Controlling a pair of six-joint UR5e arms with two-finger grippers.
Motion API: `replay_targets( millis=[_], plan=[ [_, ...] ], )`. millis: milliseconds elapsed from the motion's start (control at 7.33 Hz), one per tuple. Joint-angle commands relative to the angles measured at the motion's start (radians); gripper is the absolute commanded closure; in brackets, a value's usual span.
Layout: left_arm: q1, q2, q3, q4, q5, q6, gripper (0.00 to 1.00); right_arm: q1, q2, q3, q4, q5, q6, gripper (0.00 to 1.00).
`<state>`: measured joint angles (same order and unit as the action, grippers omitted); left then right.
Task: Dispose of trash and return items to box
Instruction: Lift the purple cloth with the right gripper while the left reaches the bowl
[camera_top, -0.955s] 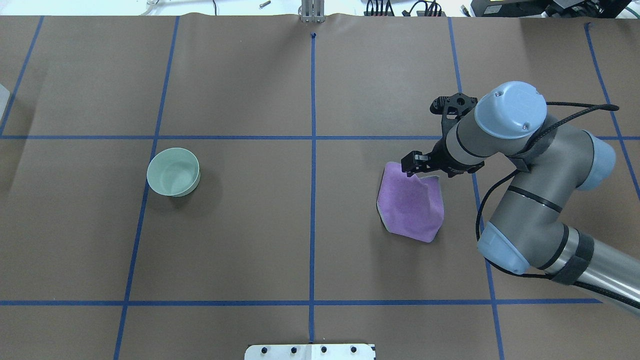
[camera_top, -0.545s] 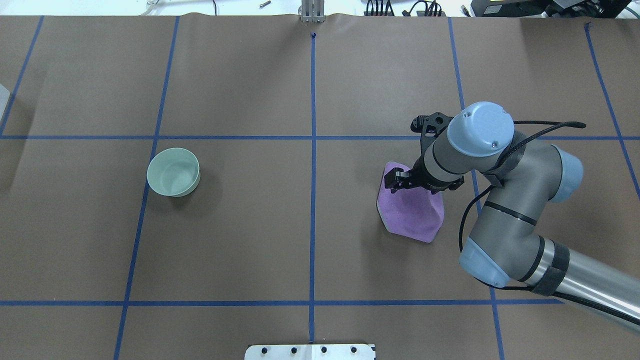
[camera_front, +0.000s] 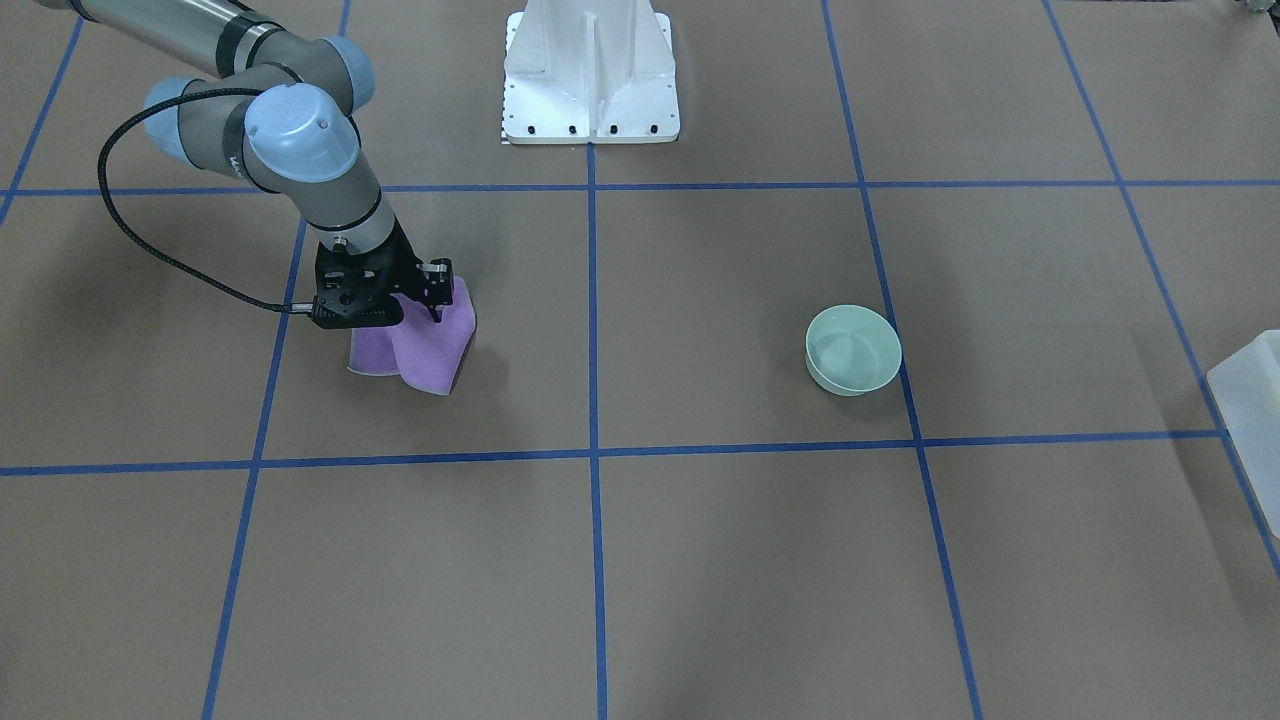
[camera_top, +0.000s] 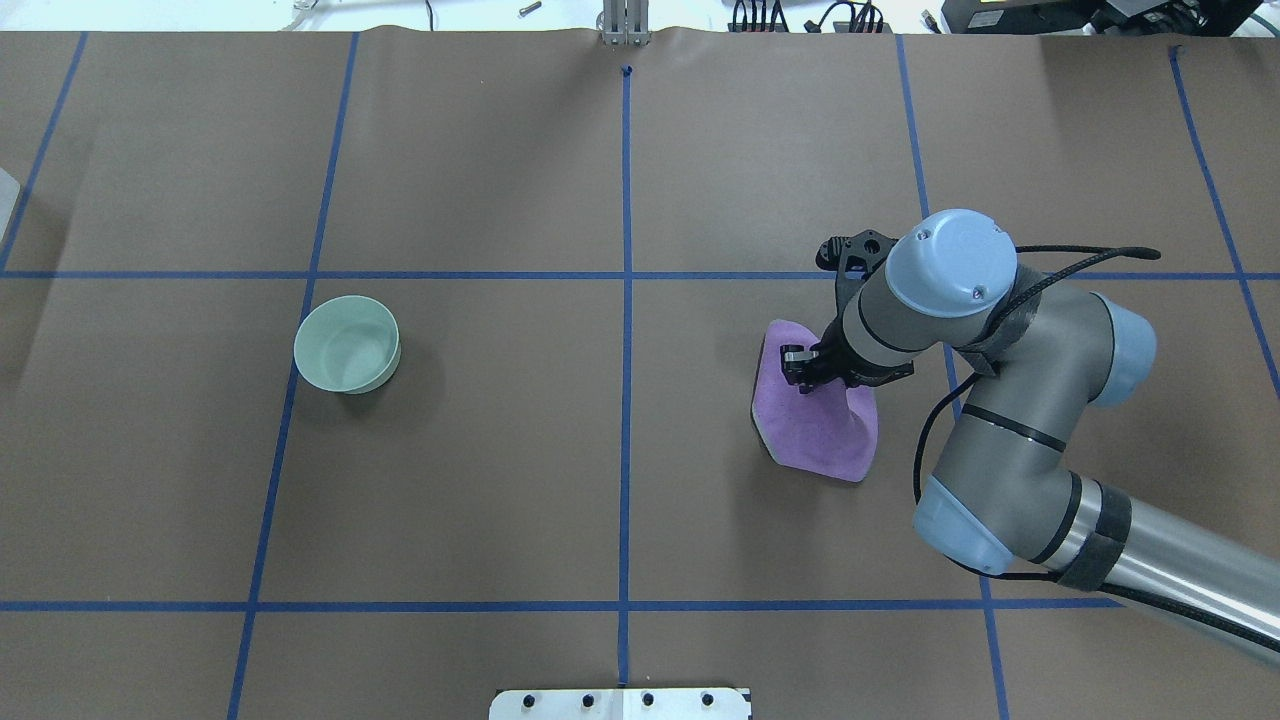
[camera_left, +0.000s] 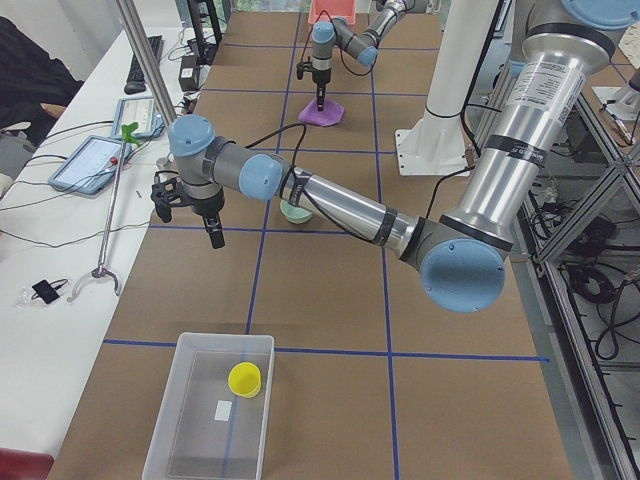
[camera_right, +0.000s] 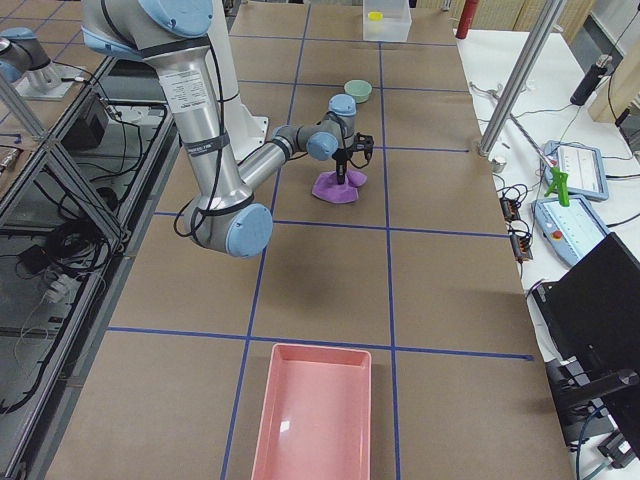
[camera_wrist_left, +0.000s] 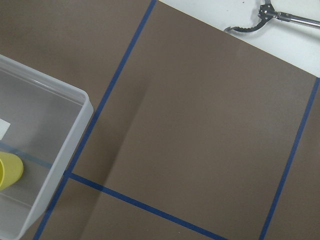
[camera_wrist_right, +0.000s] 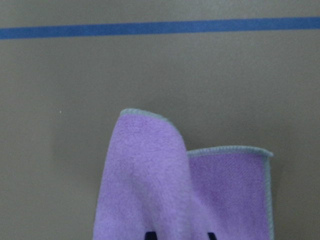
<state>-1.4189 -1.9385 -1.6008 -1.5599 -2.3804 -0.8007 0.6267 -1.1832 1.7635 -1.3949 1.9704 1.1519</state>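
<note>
The soft purple cloth (camera_top: 815, 430) has the right claw (camera_top: 800, 375) closing on it. A yellow cup (camera_left: 244, 379) is already boxed; the pale green bowl (camera_top: 346, 343), well apart from the claw, is left waiting.

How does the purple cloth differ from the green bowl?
The purple cloth is soft and rumpled, bunched into a peak; the green bowl is rigid, round and upright. The right gripper is closing on the cloth; the bowl stands alone, untouched. Both rest on the brown table.
</note>
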Motion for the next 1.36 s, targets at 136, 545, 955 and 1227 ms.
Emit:
replay_targets(
  millis=[136, 545, 955, 1227],
  plan=[
    [0.162, 0.012, 0.034, -0.269, 0.006, -0.262, 0.02, 0.160, 0.002, 0.013, -0.028, 0.126, 0.005, 1.00],
    [0.259, 0.036, 0.048, -0.364, 0.076, -0.304, 0.02, 0.254, 0.022, 0.152, -0.217, 0.147, -0.003, 1.00],
    [0.438, 0.071, -0.072, -0.405, 0.159, -0.497, 0.03, 0.407, 0.004, 0.172, -0.262, 0.209, -0.061, 1.00],
    [0.550, 0.124, -0.117, -0.405, 0.252, -0.524, 0.03, 0.447, 0.007, 0.189, -0.326, 0.237, -0.098, 1.00]
  ],
)
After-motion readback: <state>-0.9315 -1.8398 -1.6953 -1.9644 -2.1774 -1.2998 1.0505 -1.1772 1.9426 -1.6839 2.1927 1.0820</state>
